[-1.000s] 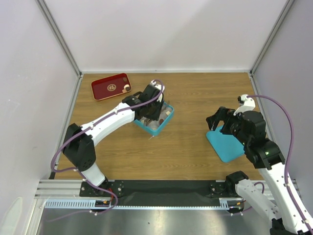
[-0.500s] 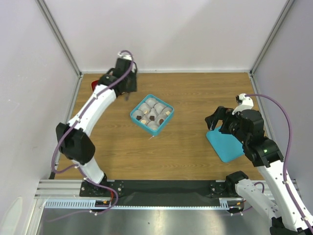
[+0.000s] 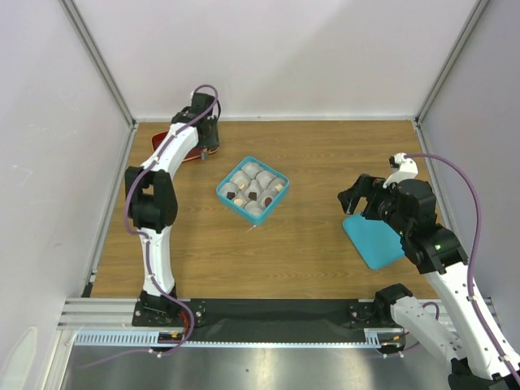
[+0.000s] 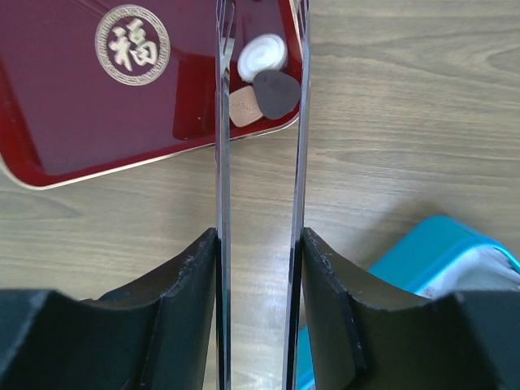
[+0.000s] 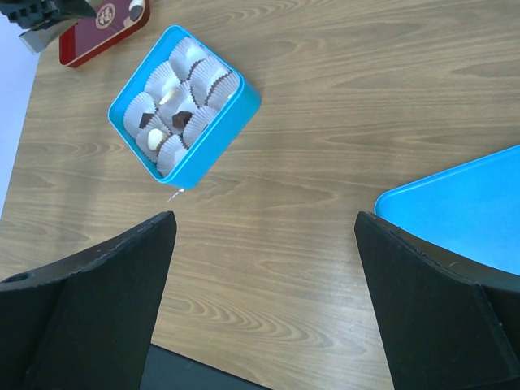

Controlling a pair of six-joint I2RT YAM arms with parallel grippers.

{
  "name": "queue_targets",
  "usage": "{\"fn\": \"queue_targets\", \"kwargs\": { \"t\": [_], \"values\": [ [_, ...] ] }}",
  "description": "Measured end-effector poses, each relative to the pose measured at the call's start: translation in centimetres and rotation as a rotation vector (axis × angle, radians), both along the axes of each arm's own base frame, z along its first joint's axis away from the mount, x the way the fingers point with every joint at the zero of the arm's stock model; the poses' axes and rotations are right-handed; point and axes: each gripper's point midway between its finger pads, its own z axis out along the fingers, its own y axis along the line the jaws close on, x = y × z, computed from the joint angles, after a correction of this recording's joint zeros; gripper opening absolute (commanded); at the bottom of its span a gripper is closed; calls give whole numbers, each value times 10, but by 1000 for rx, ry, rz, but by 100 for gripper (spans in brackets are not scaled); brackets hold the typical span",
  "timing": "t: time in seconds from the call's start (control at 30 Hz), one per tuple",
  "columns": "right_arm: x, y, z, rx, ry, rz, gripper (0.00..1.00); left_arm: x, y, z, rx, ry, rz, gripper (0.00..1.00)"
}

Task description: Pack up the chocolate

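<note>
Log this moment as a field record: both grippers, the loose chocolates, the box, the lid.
left gripper: part open, holding metal tongs, above the red tray with gold emblem, loose pieces framed in its gap
chocolate on tray: three in one corner: white round piece, dark brown piece, light tan piece
square teal box: mid-table, lined with white crinkled paper cups, some holding pieces
right gripper: open, empty, above the table
flat teal lid: on the table by the right arm
</note>
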Motion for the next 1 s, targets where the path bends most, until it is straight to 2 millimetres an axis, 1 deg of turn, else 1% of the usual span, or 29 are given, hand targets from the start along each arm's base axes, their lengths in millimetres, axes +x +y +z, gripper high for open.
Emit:
{"fn": "queue_targets", "kwargs": {
  "t": [0.07, 0.17, 0.47, 1.0],
  "values": [
    [1, 1, -2, -2, 5, 0, 99, 2, 0, -10, 4, 17, 0, 48],
    [3, 1, -4, -6, 10, 0, 99, 2, 0, -16, 6, 28, 2, 47],
    [5, 2, -13, -15, 32, 1, 99, 11, 5, -13, 7, -10, 16, 45],
    [8, 2, -17, -18, 37, 1, 99, 13, 13, -17, 14, -14, 28, 46]
  ]
}}
